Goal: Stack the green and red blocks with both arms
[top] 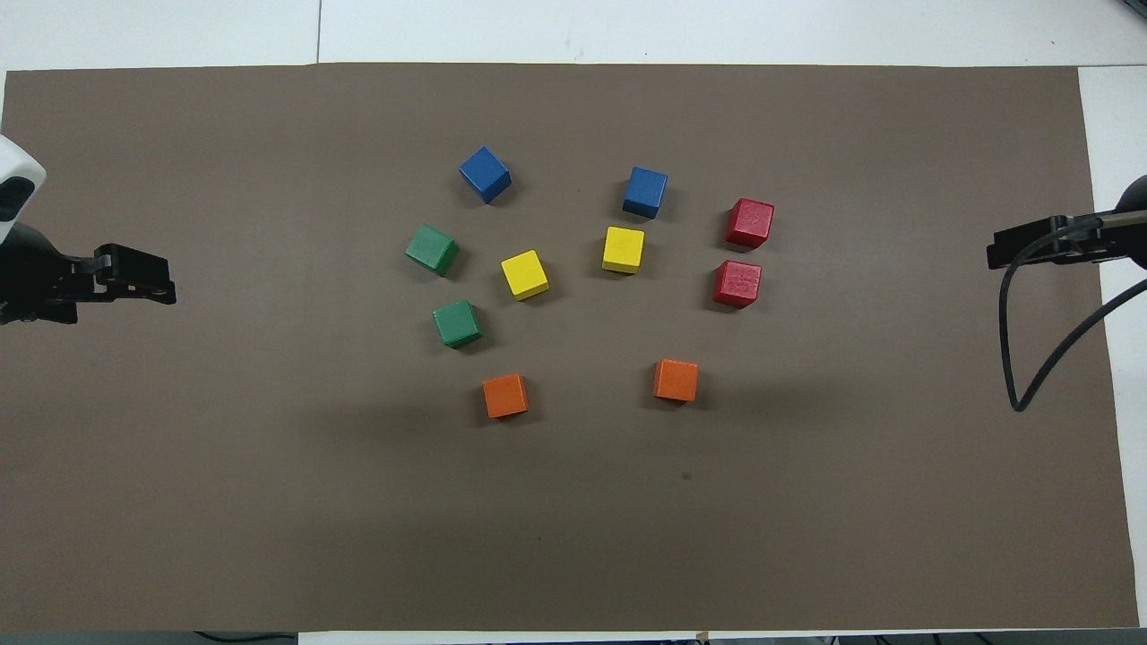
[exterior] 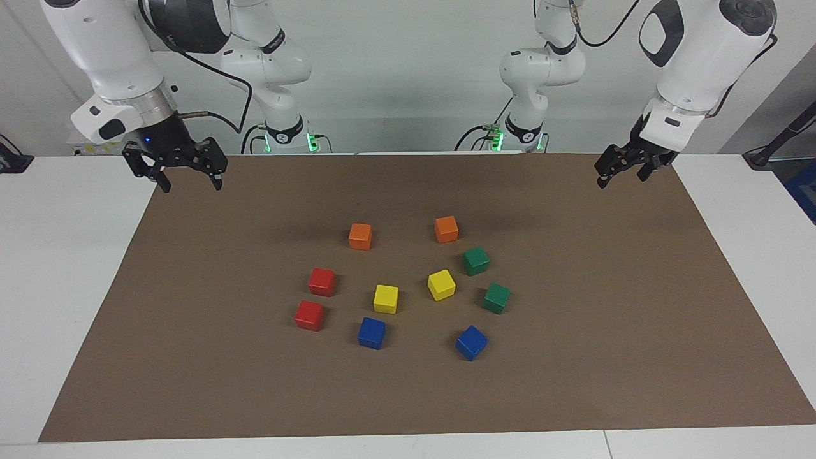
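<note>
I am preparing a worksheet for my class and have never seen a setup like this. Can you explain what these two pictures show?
Two white robot arms stand at a table covered by a brown mat. One picture faces the robots; the other looks down from above the mat.

Ten small cubes lie apart on the mat: two green blocks toward the left arm's end, two red blocks toward the right arm's end, plus orange, yellow and blue pairs.

The left tool and right tool hang open over the mat's edges, holding nothing. Nothing is stacked yet.
</note>
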Tool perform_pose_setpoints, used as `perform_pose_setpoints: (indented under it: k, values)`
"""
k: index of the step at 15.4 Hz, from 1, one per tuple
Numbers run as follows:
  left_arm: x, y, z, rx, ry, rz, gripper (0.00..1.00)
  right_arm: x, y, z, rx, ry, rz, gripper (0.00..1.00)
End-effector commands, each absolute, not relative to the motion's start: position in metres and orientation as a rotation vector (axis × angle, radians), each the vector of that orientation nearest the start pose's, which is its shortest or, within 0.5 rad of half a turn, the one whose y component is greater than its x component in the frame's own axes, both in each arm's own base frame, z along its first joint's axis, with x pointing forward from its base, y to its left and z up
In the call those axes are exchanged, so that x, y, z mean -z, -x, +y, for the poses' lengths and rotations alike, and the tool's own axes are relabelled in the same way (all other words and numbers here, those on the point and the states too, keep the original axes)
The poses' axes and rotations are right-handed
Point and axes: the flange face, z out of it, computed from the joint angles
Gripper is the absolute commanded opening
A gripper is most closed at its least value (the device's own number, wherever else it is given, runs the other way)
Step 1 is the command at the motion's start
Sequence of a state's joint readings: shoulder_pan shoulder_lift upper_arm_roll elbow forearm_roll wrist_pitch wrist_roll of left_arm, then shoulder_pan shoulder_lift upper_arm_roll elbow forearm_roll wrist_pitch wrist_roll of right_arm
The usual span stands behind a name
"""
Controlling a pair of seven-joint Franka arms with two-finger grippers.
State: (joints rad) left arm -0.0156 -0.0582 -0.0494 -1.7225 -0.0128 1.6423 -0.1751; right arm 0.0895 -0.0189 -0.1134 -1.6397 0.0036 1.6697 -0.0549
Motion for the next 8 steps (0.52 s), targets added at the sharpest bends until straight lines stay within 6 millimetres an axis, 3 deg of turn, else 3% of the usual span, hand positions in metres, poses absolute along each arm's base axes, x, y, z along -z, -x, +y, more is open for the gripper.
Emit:
perform_pose_setpoints:
  k: [1, 8]
  values:
    - [-0.5933, -0.537, -0.0372, -0.045, 3.157, -0.156, 1.0, -0.6121, -0.549, -0.0168, 0.07, 3.142, -0.027, 1.0]
    - [-0.5891, -0.5312, -0.0376, -0.092, 3.158, -0.168, 1.0, -0.6112, -0.5474, -0.0168, 0.053, 3.142, -0.008, 1.0]
